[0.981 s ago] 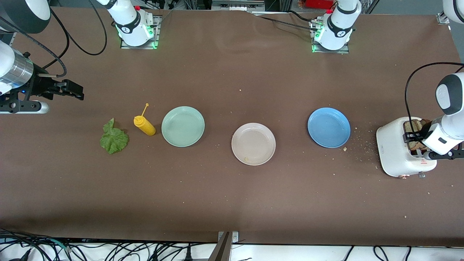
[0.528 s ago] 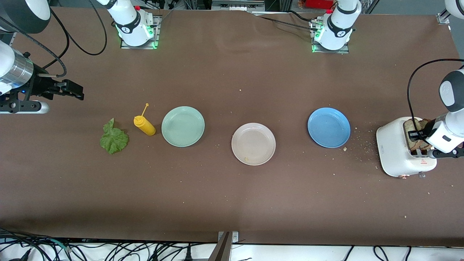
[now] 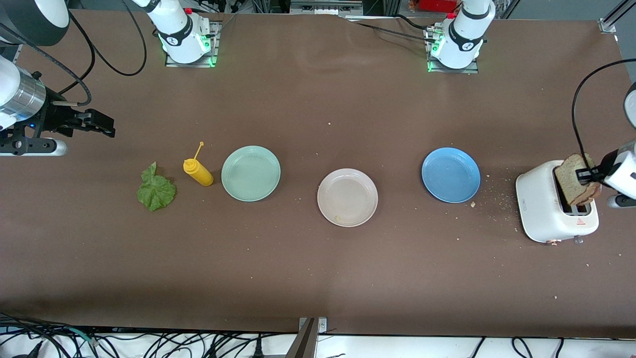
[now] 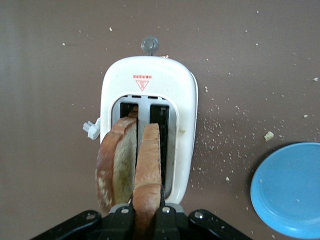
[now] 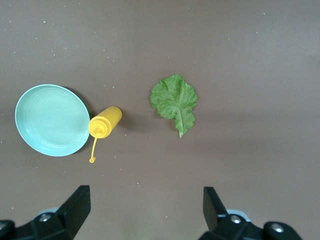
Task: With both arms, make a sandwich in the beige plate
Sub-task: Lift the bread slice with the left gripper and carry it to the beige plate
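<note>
Pinching a slice of brown bread [image 3: 576, 179] between its pressed-in fingers, the left tool [image 3: 591, 175] hangs over the white toaster [image 3: 544, 209] at the left arm's end of the desk [image 3: 318, 278]. In the left wrist view the held slice [image 4: 148, 175] stands on edge right at the tool [image 4: 147, 220], above one slot of the toaster [image 4: 185, 125], and a second slice [image 4: 117, 167] stands just beside it over the other slot. Crumbs are scattered on the desk between that toaster and the blue plate [image 3: 450, 174], which shows at the edge of the left wrist view [image 4: 292, 187].

At the right arm's end of the desk the right tool [image 3: 102, 125] waits in the air with its fingers [image 5: 75, 205] spread wide and nothing between them. Below it, in its wrist view, lie the green lettuce leaf [image 5: 175, 101], the yellow squeeze bottle [image 5: 104, 123] on its side, and the mint-green plate [image 5: 50, 120]; the bottle lies between leaf and plate, just beside the plate's rim.

The beige plate [image 3: 347, 197] sits mid-desk, well apart from both tools, between the mint-green plate [image 3: 251, 173] and the blue one, with only a small crumb in it.
</note>
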Robot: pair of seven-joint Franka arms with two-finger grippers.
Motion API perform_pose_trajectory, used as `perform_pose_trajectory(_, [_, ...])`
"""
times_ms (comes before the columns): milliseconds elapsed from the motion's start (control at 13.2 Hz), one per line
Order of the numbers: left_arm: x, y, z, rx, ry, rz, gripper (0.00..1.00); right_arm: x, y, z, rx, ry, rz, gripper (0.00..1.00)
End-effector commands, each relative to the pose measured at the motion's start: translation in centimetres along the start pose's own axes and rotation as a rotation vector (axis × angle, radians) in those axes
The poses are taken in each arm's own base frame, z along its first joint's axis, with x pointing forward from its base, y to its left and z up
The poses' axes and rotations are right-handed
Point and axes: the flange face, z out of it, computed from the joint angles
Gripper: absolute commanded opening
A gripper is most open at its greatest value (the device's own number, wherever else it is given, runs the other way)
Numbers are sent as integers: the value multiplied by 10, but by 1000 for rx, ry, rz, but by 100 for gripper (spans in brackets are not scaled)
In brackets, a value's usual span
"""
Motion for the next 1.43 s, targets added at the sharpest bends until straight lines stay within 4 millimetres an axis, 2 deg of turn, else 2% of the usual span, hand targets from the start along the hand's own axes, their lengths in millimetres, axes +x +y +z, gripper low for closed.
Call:
perform_pose_trajectory(0, [-4, 6, -51, 24, -18, 22, 0, 0, 1, -1, -3, 8, -7, 100])
perform_pose_trajectory(151, [-5, 26, -79, 19, -18, 53, 0, 0, 1, -1, -3, 8, -6, 100])
perform_pose_trajectory(226, [-6, 39, -86, 14, -23, 75, 0, 0, 1, -1, -3, 8, -6, 100])
perform_pose_trajectory(302, [-9, 56, -92, 8, -38, 104, 0, 0, 1, -1, -3, 8, -6, 100])
perform_pose_trajectory(453, [-12, 103, -103, -5, -33, 174, 0, 0, 1, 0, -4, 6, -7, 100])
perform_pose_trajectory(604, [-13, 142, -105, -17, -28, 178, 0, 0, 1, 0, -4, 6, -6, 100])
perform_pose_trajectory(679, [-14, 159, -104, -46, -34, 180, 0, 0, 1, 0, -4, 6, -6, 100])
perform_pose_trajectory(906, [-8, 196, -77, -297, -129, 123, 0, 0, 1, 1, -4, 5, -6, 100])
perform_pose_trajectory(1057, [-8, 227, -67, -416, -183, 134, 0, 0, 1, 1, -4, 3, -6, 100])
perform_pose_trajectory(1283, [-4, 261, -43, -555, -277, 110, 0, 0, 1, 1, -4, 3, -6, 100])
perform_pose_trajectory(1359, [1, 270, -41, -616, -269, 97, 0, 0, 1, 2, -4, 2, -6, 100])
